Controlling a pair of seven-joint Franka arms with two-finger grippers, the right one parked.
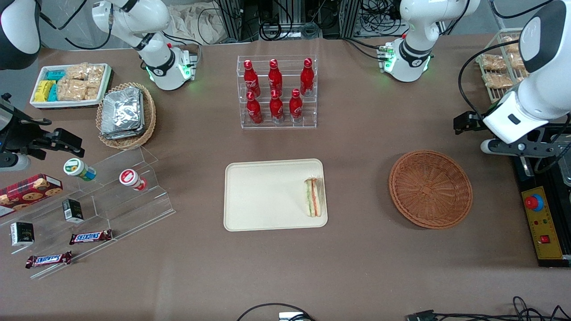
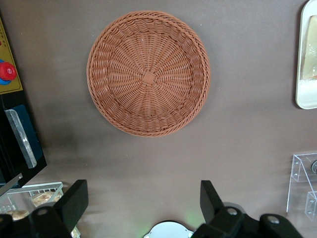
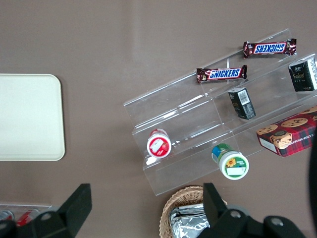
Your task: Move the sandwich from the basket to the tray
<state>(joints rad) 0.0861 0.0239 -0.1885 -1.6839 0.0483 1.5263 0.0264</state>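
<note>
Sandwich, a white-bread wedge with green and orange-red filling, lies on the cream tray, at the edge of the tray that faces the reddish-brown wicker basket; a sliver of that tray edge also shows in the left wrist view. The basket sits apart from the tray on the brown table, toward the working arm's end, and its woven bowl holds nothing. The left gripper hangs above the table with its two dark fingers spread wide apart and nothing between them, a little farther from the front camera than the basket; in the front view the wrist and hand sit at the working arm's end of the table, just beside the basket and higher than it. Farther from the front camera than the tray stands a clear acrylic rack of red cola bottles. Toward the parked arm's end are a lighter wicker basket of foil packets, a white tray of snack packets, and a stepped clear display with two Snickers bars, small dark cartons and two round-lidded cups. A wire rack of wrapped bread stands at the working arm's end.
</note>
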